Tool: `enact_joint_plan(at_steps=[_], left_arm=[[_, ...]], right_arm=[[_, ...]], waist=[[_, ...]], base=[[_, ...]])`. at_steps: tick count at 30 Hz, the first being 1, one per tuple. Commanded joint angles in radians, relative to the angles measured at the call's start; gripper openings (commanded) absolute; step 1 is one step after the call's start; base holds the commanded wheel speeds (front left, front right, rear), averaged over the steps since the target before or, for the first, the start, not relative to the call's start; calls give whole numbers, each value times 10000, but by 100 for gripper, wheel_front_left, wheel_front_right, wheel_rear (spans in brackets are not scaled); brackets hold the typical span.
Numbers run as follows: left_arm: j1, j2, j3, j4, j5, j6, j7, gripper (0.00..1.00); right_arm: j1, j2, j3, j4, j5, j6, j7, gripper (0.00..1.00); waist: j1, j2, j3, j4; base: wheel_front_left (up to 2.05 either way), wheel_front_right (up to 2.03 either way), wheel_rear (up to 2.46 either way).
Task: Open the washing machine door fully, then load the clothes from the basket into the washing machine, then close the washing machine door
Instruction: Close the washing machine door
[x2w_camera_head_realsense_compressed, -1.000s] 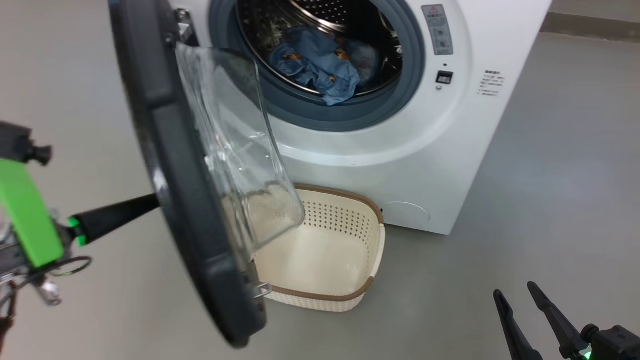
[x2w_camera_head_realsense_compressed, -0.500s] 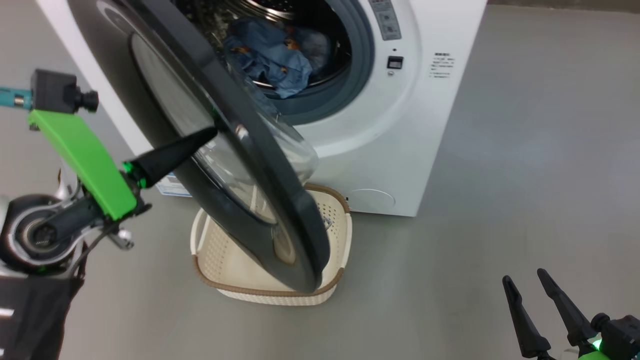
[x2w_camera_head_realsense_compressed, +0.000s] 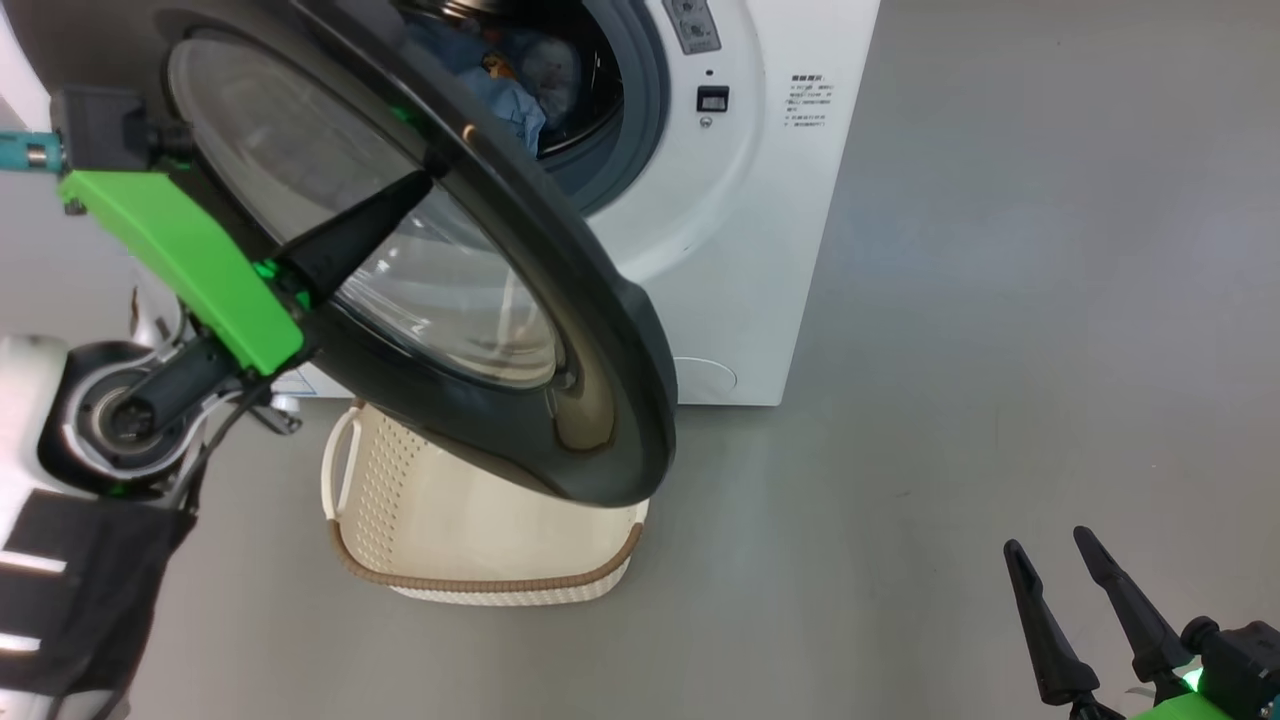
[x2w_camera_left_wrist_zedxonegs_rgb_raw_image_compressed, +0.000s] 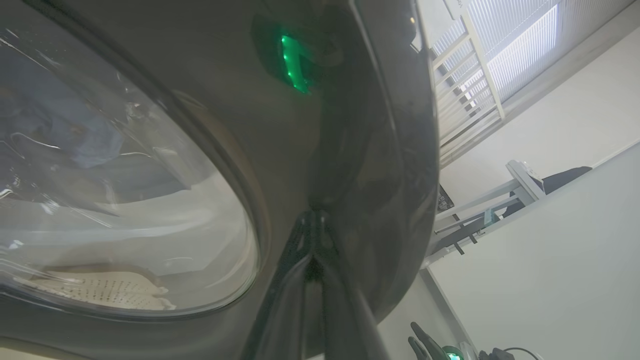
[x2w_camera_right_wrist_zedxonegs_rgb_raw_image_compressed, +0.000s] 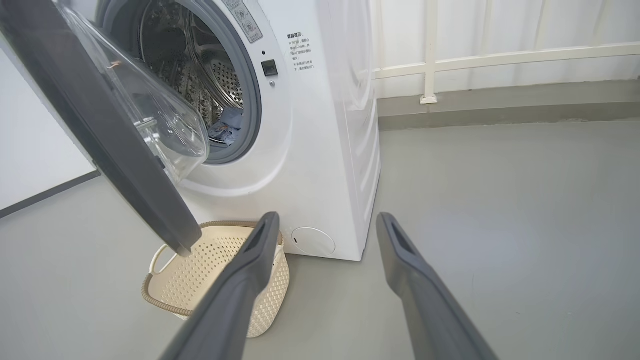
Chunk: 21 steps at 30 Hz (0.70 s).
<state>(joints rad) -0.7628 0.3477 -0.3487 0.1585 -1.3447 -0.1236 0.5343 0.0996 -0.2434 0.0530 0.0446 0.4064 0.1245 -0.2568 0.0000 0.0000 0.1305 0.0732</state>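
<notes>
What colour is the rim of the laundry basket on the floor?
The rim is brown, on a cream-white basket; clearest in the head view.

There is one washing machine (x2w_camera_head_realsense_compressed: 760, 250) with one door (x2w_camera_head_realsense_compressed: 600, 330), and on its white front sit one grey label sticker (x2w_camera_head_realsense_compressed: 693, 22), one small dark square window (x2w_camera_head_realsense_compressed: 712, 98), one block of small print (x2w_camera_head_realsense_compressed: 812, 100) and one round cover (x2w_camera_head_realsense_compressed: 705, 375) low down. One basket (x2w_camera_head_realsense_compressed: 480, 585) is in sight with one loop handle (x2w_camera_head_realsense_compressed: 338, 450) showing, and one heap of blue clothes (x2w_camera_head_realsense_compressed: 505, 95) lies in the single drum (x2w_camera_right_wrist_zedxonegs_rgb_raw_image_compressed: 220, 80), its pieces too bunched to count. Two grippers appear, the left gripper (x2w_camera_head_realsense_compressed: 422, 183) and the right gripper (x2w_camera_head_realsense_compressed: 1045, 540), each with two dark fingers (x2w_camera_right_wrist_zedxonegs_rgb_raw_image_compressed: 250, 270), four in all.
</notes>
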Motion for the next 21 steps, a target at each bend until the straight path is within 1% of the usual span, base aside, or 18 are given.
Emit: enact_joint_plan(at_steps=[1, 8, 9, 10, 11, 12, 14, 15, 16, 18, 21], left_arm=[[-265, 591, 365, -194, -20, -71, -121, 0], [895, 1156, 197, -136, -157, -71, -962, 0], [1107, 1248, 188, -142, -151, -71, -1113, 5], [1330, 1320, 182, -140, -160, -71, -1273, 21], [1552, 1390, 166, -142, -174, -71, -1417, 32], [1769, 1500, 128, -144, -94, -71, -1594, 40], [2239, 1620, 95, -118, -65, -71, -1998, 52], [2464, 1683, 78, -125, -61, -71, -2192, 63], [2694, 1737, 66, -117, -73, -71, -2387, 69], [3149, 1798, 73, -104, -259, -71, -2693, 76], [3735, 1965, 147, -32, -452, -71, -3156, 84]], right_arm=[[-195, -116, 181, -206, -91, 62, -49, 100], [35, -128, 180, -171, -101, 62, -49, 100], [70, -136, 177, -163, -99, 62, -49, 100], [108, -145, 171, -157, -97, 62, -49, 100], [147, -157, 169, -162, -100, 62, -49, 100], [184, -170, 169, -169, -104, 62, -49, 100], [235, -196, 179, -174, -110, 62, -49, 100], [255, -208, 182, -173, -111, 62, -49, 100], [270, -218, 179, -171, -111, 62, -49, 100], [313, -234, 173, -160, -109, 62, -49, 100], [337, -282, 178, -174, -107, 62, -49, 100]], waist=[[0, 0, -51, 26], [0, 0, -408, 306], [0, 0, -462, 352], [0, 0, -514, 400], [0, 0, -550, 447], [0, 0, -592, 489], [0, 0, -651, 546], [0, 0, -677, 568], [0, 0, -698, 588], [0, 0, -760, 618], [0, 0, -749, 632]], base=[[0, 0, 0], [0, 0, 0], [0, 0, 0], [0, 0, 0], [0, 0, 0], [0, 0, 0], [0, 0, 0], [0, 0, 0], [0, 0, 0], [0, 0, 0], [0, 0, 0]])
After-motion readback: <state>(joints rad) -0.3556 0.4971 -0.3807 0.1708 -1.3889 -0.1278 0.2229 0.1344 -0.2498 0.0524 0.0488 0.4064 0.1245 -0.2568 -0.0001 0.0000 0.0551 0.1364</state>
